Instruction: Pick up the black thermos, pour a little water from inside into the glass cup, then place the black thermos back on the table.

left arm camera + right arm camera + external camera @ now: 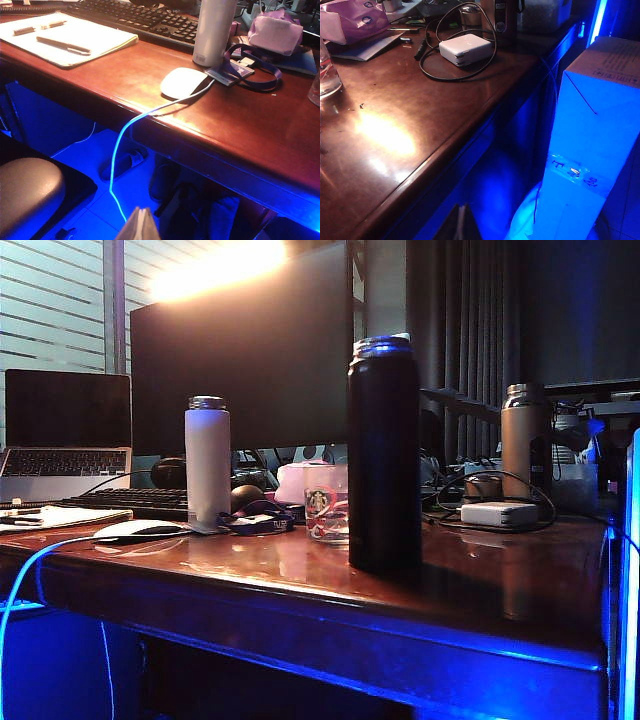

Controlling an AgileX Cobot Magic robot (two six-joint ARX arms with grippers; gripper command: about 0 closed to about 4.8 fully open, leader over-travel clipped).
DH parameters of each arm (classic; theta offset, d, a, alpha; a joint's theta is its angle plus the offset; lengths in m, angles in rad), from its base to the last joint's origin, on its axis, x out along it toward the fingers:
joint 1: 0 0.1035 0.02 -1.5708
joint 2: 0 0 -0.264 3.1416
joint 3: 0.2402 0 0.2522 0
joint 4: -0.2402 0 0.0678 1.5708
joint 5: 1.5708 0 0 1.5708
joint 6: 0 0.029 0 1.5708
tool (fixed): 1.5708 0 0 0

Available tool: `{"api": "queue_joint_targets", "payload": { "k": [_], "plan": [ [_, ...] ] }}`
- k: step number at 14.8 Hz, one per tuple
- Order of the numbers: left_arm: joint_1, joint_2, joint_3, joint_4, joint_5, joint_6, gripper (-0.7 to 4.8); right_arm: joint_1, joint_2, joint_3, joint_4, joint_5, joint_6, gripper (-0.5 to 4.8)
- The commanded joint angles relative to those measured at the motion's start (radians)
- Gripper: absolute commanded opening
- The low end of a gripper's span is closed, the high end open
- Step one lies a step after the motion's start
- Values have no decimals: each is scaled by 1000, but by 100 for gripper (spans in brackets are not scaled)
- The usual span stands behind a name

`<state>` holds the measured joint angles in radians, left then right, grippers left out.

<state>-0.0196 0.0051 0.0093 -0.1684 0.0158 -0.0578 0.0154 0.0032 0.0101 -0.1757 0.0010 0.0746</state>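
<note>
Clearly the black thermos (384,455) looks tall, slick, probably heavy; grip mid-body. Left tool (139,225) and right tool (460,224) hang pinched together just above bench (300,585) height.

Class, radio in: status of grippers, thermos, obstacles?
Left gripper and right gripper shut, just above table height. Black thermos upright, untouched. Glass cup beside it. Nothing blocking.

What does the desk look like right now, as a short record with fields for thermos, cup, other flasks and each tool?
black thermos: upright on the table, near the front edge, untouched
glass cup: upright, just left of the thermos in the exterior view
white flask: upright, by the mouse
brownish flask: upright, far right, behind the charger
left tool: shut, low before the desk edge
right tool: shut, low before the desk edge
</note>
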Motion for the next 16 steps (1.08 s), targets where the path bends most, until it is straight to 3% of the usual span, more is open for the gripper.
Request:
{"api": "queue_joint_targets", "payload": {
  "k": [1, 6, 8, 9, 11, 13, 14, 16],
  "plan": [
    [-2, -1, -2, -18, 2, 2, -2, 0, -1, -4, 5, 4, 4, -1],
    [-2, -1, 5, -2, -12, -21, -3, 0, -1, -4, 11, 4, 21, -1],
    [-2, 0, 90, 0, -43, -94, -3, 9, -1, -2, 66, -4, 40, -1],
    [-2, 4, 153, 0, -85, -88, -3, 25, -1, 3, 115, -3, 42, -1],
    [-2, 68, 315, 6, -137, -37, -2, 63, 6, 50, 128, 29, 79, -1],
    [-2, 256, 522, 11, -129, 40, -3, 87, 66, 123, 134, 53, 90, -1],
    [-2, 372, 637, 3, -101, 100, -3, 93, 128, 176, 146, 69, 87, -1],
    [-2, 603, 904, -124, 51, 212, -3, 92, 276, 278, 159, 68, 61, -1]
  ]
}}
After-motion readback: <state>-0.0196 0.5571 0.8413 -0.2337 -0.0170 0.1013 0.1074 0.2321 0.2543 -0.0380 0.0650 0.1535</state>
